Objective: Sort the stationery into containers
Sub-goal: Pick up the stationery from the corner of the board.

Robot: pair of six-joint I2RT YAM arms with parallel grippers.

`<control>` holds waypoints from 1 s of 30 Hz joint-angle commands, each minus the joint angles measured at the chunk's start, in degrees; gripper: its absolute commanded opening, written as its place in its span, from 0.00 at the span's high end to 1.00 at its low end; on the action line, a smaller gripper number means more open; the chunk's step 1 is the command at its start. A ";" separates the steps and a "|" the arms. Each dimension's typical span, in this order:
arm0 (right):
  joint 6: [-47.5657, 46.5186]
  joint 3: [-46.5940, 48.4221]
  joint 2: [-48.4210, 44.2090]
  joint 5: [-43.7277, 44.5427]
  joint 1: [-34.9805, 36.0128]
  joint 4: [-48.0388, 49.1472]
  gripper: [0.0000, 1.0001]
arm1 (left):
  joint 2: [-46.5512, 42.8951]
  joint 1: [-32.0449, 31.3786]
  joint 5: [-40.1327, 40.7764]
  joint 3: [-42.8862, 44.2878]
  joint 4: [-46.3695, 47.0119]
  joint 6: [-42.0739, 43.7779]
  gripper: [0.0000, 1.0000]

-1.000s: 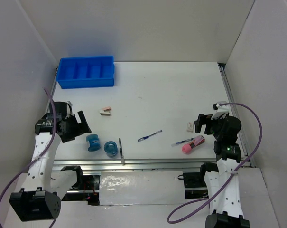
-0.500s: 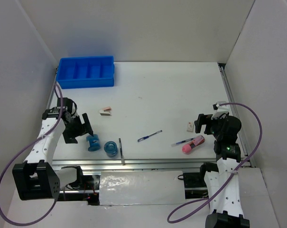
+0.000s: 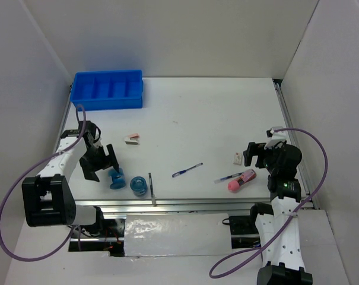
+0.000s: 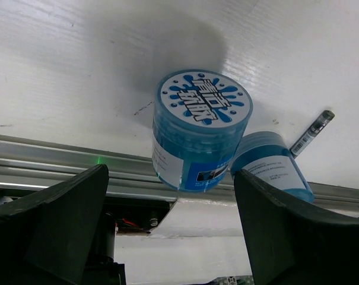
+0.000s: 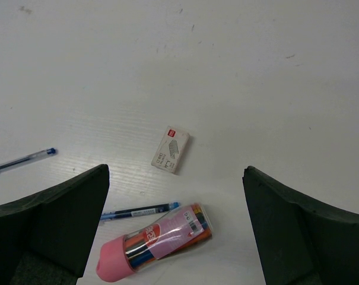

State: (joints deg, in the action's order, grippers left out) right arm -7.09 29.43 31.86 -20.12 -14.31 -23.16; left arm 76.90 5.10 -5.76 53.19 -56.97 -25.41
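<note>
- White tabletop (image 3: 215, 113) carries all the loose stationery; the bright blue divided plastic tray (image 3: 108, 104) sits at its far-left corner, apparently unfilled.
- Left tool (image 4: 170, 178), spread wide, has swung in and lined up on the blue tub (image 4: 200, 130) lying on its side, so a first grasp looks close.
- Right tool (image 5: 176, 172), also spread, hasn't moved, hovering above the pink-capped tube (image 5: 155, 240) and small white staple box (image 5: 170, 149).

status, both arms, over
Left gripper open, aimed at blue tub lying on its side. Right gripper open near staple box. Second tub standing close beside first. Blue tray empty.
</note>
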 commanded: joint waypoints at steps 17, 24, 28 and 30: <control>0.68 -0.08 1.10 2.01 -0.37 3.29 0.00 | 11.07 -1.76 -1.89 2.88 1.51 2.20 0.03; 0.76 0.10 2.07 2.54 -0.37 3.38 0.00 | 14.32 -1.76 -1.36 3.68 1.86 2.38 0.15; 0.68 0.19 2.86 2.54 -0.37 3.47 0.00 | 15.47 -1.85 -1.71 3.59 1.95 2.56 0.17; 0.68 0.10 2.86 2.72 -0.37 3.47 0.00 | 15.91 -1.85 -1.89 3.41 2.21 2.56 0.19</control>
State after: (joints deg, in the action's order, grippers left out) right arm -6.90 29.43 34.41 -18.13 -14.31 -23.11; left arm 92.20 3.53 -7.18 55.20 -54.39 -23.86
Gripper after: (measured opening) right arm 0.998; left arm 0.822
